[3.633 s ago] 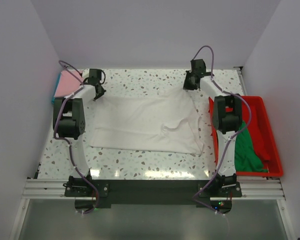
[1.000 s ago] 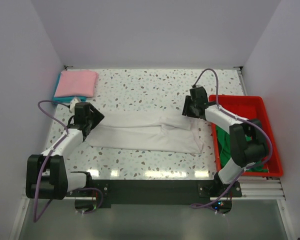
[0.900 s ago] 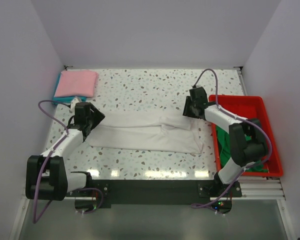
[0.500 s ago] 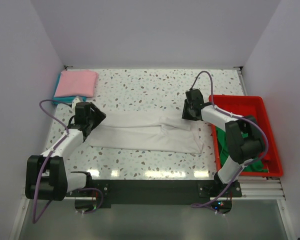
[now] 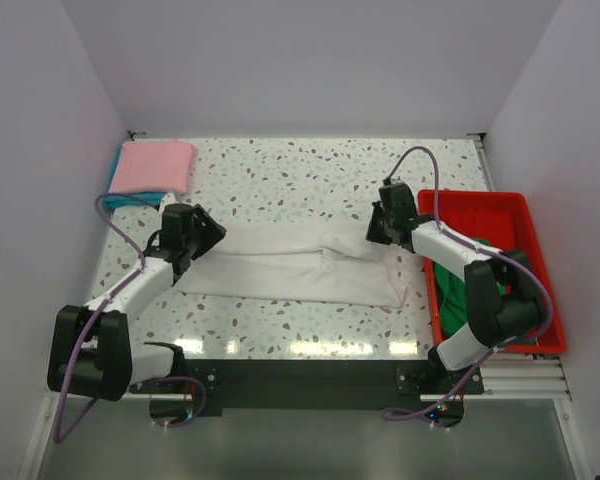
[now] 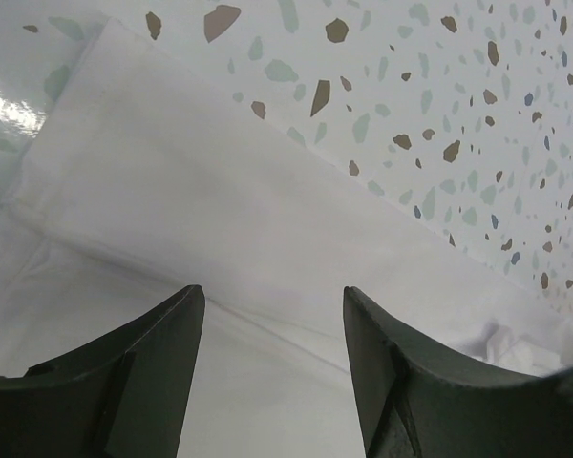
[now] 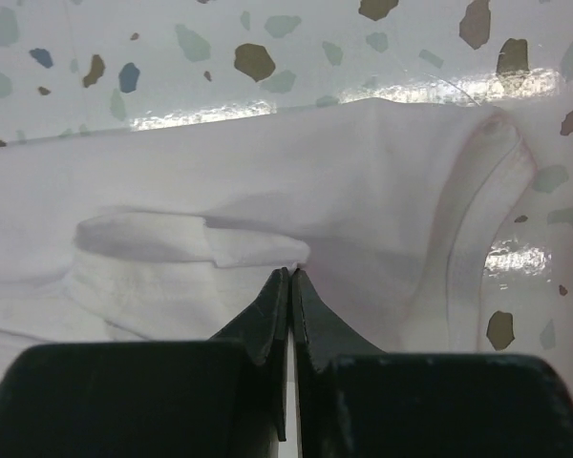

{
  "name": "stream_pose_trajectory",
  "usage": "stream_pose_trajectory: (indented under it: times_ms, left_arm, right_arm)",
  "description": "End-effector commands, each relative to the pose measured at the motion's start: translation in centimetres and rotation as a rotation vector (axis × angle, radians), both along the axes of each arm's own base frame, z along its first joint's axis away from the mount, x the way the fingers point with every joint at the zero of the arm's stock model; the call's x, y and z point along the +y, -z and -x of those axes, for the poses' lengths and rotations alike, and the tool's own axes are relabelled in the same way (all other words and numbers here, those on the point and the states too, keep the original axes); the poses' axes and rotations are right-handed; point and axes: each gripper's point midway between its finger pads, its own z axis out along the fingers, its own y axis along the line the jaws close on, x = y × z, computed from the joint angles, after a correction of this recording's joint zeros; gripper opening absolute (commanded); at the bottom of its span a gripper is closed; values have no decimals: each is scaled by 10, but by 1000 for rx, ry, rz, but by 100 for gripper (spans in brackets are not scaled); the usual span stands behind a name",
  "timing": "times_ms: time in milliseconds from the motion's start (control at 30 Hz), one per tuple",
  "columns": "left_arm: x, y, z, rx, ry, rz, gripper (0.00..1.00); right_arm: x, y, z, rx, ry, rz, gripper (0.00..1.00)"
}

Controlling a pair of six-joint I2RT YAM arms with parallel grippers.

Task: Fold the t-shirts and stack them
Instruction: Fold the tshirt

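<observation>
Your plain white cloth t-shirt [image 5: 300,265] lay spread wide a few seconds ago, with both arms up at its far hem. Now it is a long doubled band across the middle of the speckled terrazzo tabletop [image 5: 300,165], running from the left edge toward the right edge. So the first lengthwise fold is in.

Your left gripper [image 5: 212,237] has since crept a little inward along the band's left end. The left wrist view shows it with the jaws spread wide over flat white cloth and nothing between them. That end is released.

Your right gripper [image 5: 378,228] sits at the band's right end, by the collar. In the right wrist view its fingers are pressed together, with the tips at a small raised fold. Whether a thread of cloth is caught between them, you cannot be sure from here.

The rest is unchanged. The folded pink cloth t-shirt [image 5: 155,165] rests on the teal cloth t-shirt [image 5: 130,198] at the far-left corner. The crumpled green cloth t-shirt [image 5: 450,292] waits in the red plastic tray [image 5: 520,200] along the right edge.

I judge the task roughly half done. The white shirt needs crosswise folds before it joins the far-left stack. Watch the loose sleeve at the near right end, which may spoil a tidy fold.
</observation>
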Motion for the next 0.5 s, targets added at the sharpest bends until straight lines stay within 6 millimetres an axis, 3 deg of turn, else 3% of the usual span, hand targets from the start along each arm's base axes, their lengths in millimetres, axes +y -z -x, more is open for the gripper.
stream_pose_trajectory:
  times_ms: [0,233,467]
  left_arm:
    - [-22,-22,-20,-89,75,3,64]
    - [-60,-14,-26,-70,172,-2,64]
    - [-97,-13,-40,-67,271,-22,65]
  right_arm:
    - [16,-43,-7,-140,-23,-120,0]
    - [27,-51,15,-169,-82,-183,0]
    - [33,-37,48,-153,-130,-225,0]
